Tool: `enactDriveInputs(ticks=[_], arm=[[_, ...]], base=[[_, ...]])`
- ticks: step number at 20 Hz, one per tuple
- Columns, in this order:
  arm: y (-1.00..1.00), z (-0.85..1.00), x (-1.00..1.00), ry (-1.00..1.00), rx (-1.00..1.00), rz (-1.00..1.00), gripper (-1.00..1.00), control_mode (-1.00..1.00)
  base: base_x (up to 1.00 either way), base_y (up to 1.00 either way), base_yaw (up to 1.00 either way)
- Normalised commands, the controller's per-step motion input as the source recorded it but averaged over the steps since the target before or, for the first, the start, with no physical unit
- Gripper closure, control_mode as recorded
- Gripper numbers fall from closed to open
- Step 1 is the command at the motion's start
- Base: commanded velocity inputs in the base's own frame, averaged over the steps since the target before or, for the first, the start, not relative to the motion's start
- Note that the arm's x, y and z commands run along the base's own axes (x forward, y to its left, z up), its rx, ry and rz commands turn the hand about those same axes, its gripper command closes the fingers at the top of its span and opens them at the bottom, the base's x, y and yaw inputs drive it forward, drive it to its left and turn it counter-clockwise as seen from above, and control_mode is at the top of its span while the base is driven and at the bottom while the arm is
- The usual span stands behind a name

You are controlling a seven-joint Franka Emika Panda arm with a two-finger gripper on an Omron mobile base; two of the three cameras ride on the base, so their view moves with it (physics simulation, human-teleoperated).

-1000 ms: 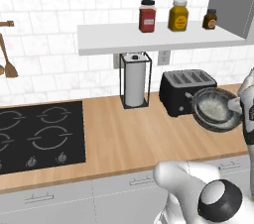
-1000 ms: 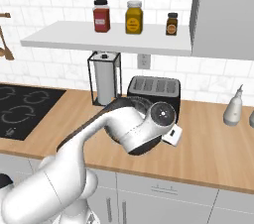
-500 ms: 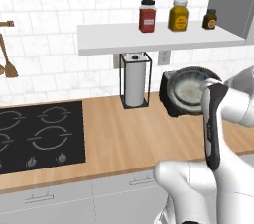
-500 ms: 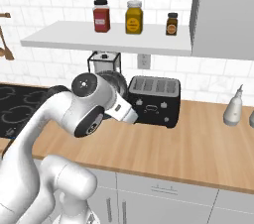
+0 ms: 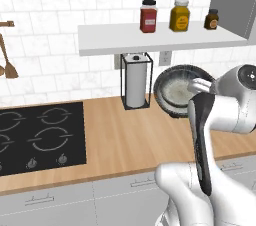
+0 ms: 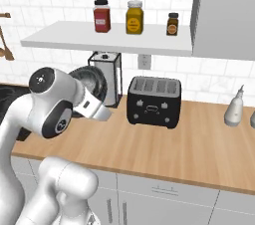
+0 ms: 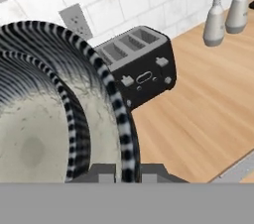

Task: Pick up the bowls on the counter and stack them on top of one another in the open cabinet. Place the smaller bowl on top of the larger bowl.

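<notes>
Dark ribbed larger bowl (image 5: 181,91) is carried tilted above the tabletop (image 5: 125,135), below the open cabinet (image 5: 150,40), near the paper-towel roll (image 5: 136,87). Tool (image 7: 124,171) is clamped on its rim, which runs between the tips in the hand view. Shelf holds three jars, no bowl yet. Judgement: first placement pending; smaller bowl unhandled.

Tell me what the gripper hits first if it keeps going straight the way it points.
Likely the black toaster: past the bowl that the gripper holds by the rim, the hand view looks straight at it, with the tiled wall behind. Depth is unclear.
</notes>
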Motion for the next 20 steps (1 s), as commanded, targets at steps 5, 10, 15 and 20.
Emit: enactDriveInputs(ticks=[5, 10, 15, 20], arm=[[0.76, 0.62, -0.06, 0.01, 0.0, 0.13, 1.0, -1.0], [0.95, 0.56, 0.11, 0.0, 0.0, 0.16, 1.0, -1.0], [0.86, 0.5, 0.3, -0.07, 0.0, 0.12, 1.0, -1.0], [0.76, 0.56, 0.9, -0.03, -0.02, -0.03, 1.0, -1.0]], base=[[0.0, 0.0, 0.0], [0.0, 0.0, 0.0], [0.0, 0.0, 0.0], [0.0, 0.0, 0.0]])
